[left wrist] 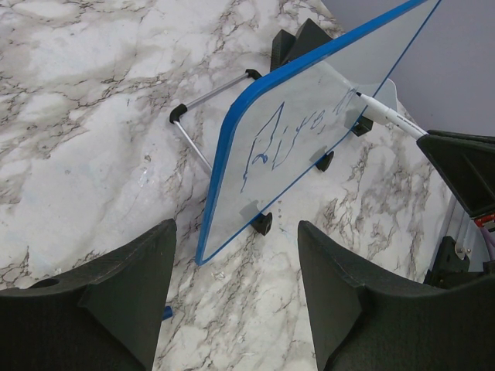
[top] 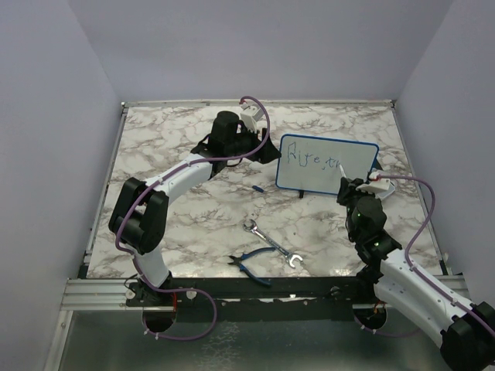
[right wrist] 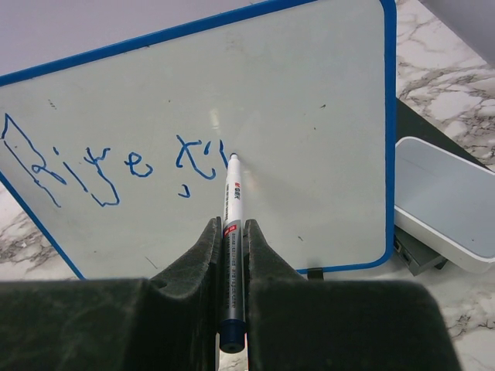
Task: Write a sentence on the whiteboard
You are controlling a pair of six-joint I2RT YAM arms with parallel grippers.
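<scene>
Your whiteboard [top: 329, 178] stands propped at a tilt on a wire stand [left wrist: 213, 89], on the far right part of the marble bench [top: 178, 131]. The sentence [right wrist: 108, 166] runs across the board's upper half in thin blue strokes, reading roughly "Rite, t" and stopping mid-word. Right at the last stroke sits the tip of a white marker [right wrist: 234, 189], touching the board's face. Your right pincer [right wrist: 232, 226] is clamped tight on that marker's barrel, fingers pressed to both sides, with the dark blue butt end poking out behind them. Your left pincer [left wrist: 234, 228] stands part open with nothing held, aimed at the board's blue-framed lower corner from the side. A white block [right wrist: 445, 201] lies just beside the board's right edge. Nearer the arm bases, well apart from the board, lie a wrench [top: 272, 243] and blue-handled pliers [top: 251, 267]; a small blue cap lies close to the board's lower left corner.
</scene>
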